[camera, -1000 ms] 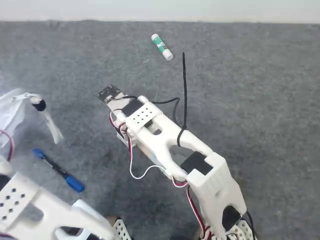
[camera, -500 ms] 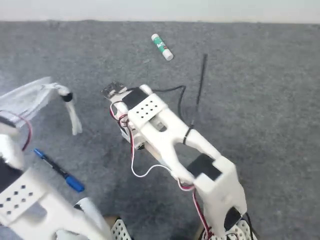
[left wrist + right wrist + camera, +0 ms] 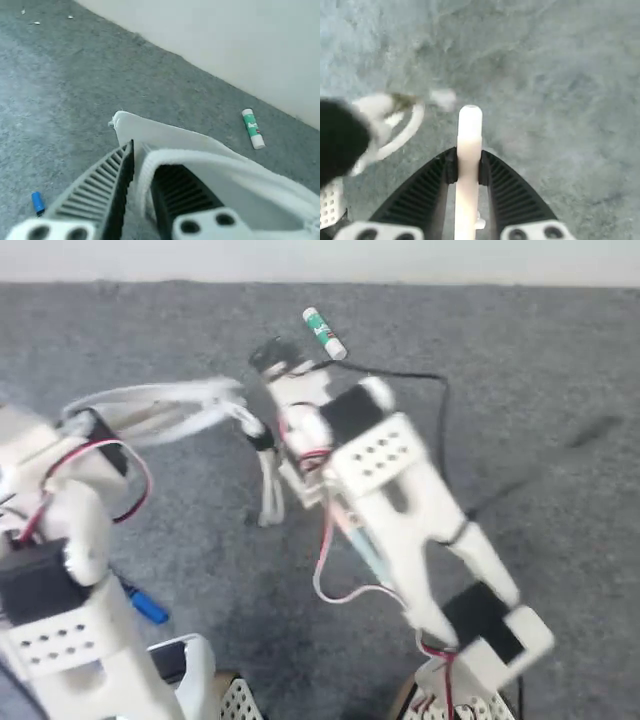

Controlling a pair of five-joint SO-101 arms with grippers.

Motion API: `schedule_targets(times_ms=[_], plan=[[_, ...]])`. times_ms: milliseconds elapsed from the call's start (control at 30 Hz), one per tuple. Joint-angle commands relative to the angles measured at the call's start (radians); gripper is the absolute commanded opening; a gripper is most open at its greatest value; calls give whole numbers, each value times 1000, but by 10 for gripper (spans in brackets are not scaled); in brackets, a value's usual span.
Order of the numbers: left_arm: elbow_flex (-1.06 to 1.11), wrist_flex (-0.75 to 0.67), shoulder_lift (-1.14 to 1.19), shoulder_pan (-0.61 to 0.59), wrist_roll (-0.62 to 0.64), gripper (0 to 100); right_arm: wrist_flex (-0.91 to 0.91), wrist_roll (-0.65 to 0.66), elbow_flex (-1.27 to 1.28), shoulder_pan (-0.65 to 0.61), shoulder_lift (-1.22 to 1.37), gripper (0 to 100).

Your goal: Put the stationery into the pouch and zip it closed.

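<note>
Pouch looks soft & floppy, we think; left gripper pinches its edge. Right gripper pinches stiff, light white stick; we'd grip it mid-way.

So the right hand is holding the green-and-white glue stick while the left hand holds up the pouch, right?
No. The right hand grips a slim white stick, not the glue stick, which lies loose on the carpet in the high view. The left hand does hold the pouch.

left gripper clamped, right gripper clamped
</note>
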Motion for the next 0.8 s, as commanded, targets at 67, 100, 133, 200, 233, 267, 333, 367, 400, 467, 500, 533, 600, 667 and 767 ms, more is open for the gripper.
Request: schedule_targets(times_ms=[67, 100, 133, 200, 233, 267, 333, 367, 400, 467, 500, 533, 600, 667, 767], plan=[[68, -37, -8, 112, -11, 10, 33, -2, 48, 35, -205, 6], [77, -37, -8, 124, -11, 10, 30, -2, 63, 35, -234, 6], [81, -37, -8, 127, -11, 10, 30, -2, 77, 35, -263, 6], [81, -37, -8, 129, -11, 10, 30, -2, 106, 35, -323, 6], [81, -35, -8, 127, -11, 10, 30, -2, 117, 35, -351, 6], [82, -32, -8, 127, -12, 10, 30, -2, 129, 35, -378, 6], [85, -31, -6, 127, -34, 10, 22, -2, 157, 35, -432, 6], [94, -31, -8, 127, -38, 10, 10, -3, 176, 35, -458, 6], [101, -31, -8, 127, -38, 10, -4, -5, 198, 35, -486, 6], [117, -37, -8, 127, -38, 10, -38, -8, 244, 33, -532, 6], [124, -37, -8, 127, -38, 10, -54, -9, 262, 30, -553, 6], [125, -38, -8, 127, -38, 10, -65, -9, 279, 28, -573, 6], [127, -37, -6, 127, -40, 10, -85, -9, 301, 27, -607, 6], [128, -34, -6, 127, -58, 10, -85, -9, 304, 27, -634, 6], [157, -40, -6, 127, -74, 10, -85, -9, 304, 27, -670, 6]])
